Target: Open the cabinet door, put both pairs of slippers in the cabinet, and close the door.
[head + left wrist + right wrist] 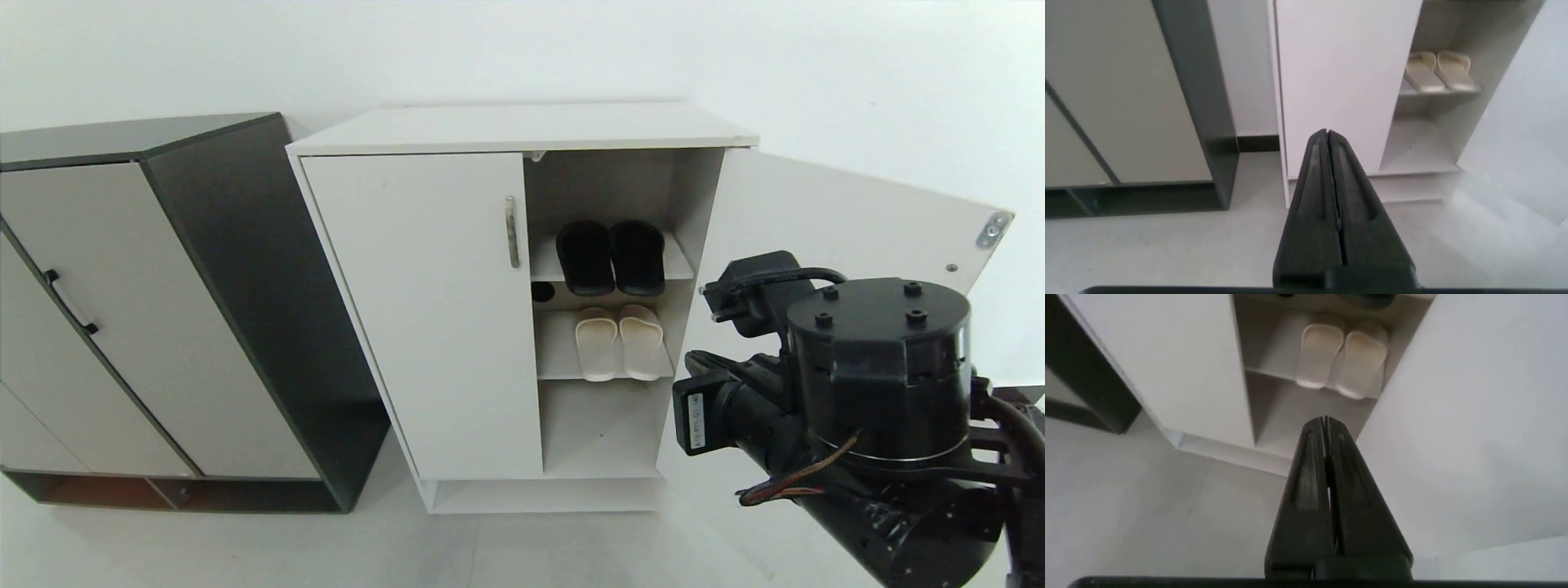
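The white cabinet (pixel 522 131) stands with its right door (pixel 833 220) swung wide open and its left door (pixel 424 310) closed. A black pair of slippers (pixel 610 257) rests on the upper shelf, and a white pair (pixel 619 341) on the shelf below. My right arm (pixel 882 367) hangs in front of the open door, to the right of the opening. My right gripper (pixel 1328 425) is shut on nothing, pointing toward the white slippers (pixel 1342 358) from a distance. My left gripper (pixel 1327 135) is also shut and empty, held low in front of the closed left door, the white pair (pixel 1443 71) farther off.
A dark grey cabinet (pixel 163 286) with light doors stands close to the left of the white one. The white cabinet's bottom shelf (pixel 600 429) is bare. Pale floor (pixel 522 555) spreads in front of both cabinets.
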Controlling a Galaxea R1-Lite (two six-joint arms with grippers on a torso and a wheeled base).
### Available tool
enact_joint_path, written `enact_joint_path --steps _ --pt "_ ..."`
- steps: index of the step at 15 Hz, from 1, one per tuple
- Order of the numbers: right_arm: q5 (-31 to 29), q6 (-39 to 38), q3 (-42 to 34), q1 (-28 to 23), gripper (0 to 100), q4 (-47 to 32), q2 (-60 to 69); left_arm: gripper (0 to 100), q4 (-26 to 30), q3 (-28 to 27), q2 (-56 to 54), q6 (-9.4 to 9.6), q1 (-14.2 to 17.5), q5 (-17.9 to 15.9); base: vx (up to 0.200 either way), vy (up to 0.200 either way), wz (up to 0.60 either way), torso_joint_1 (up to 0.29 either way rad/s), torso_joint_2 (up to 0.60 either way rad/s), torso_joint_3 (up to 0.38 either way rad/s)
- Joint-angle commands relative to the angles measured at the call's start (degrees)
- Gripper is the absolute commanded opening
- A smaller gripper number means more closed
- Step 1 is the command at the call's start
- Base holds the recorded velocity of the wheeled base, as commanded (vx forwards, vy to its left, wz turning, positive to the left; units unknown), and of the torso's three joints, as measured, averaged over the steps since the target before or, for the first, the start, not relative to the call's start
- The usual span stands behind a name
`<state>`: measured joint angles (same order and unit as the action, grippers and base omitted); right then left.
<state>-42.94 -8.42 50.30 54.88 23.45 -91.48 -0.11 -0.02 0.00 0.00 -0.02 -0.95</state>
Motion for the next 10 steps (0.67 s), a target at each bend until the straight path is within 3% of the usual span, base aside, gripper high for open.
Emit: enact_joint_path --steps 1,10 --pt "0.0 0.0 0.1 0.0 0 0.0 0.1 0 0.0 0.0 0.0 0.0 -0.1 0.0 0.0 0.0 0.0 0.1 -0.5 -0.349" --pt "0.0 0.0 0.1 0.0 0 0.0 0.1 0 0.0 0.0 0.0 0.0 0.0 0.1 0.0 0.0 0.0 0.145 -0.47 -0.328"
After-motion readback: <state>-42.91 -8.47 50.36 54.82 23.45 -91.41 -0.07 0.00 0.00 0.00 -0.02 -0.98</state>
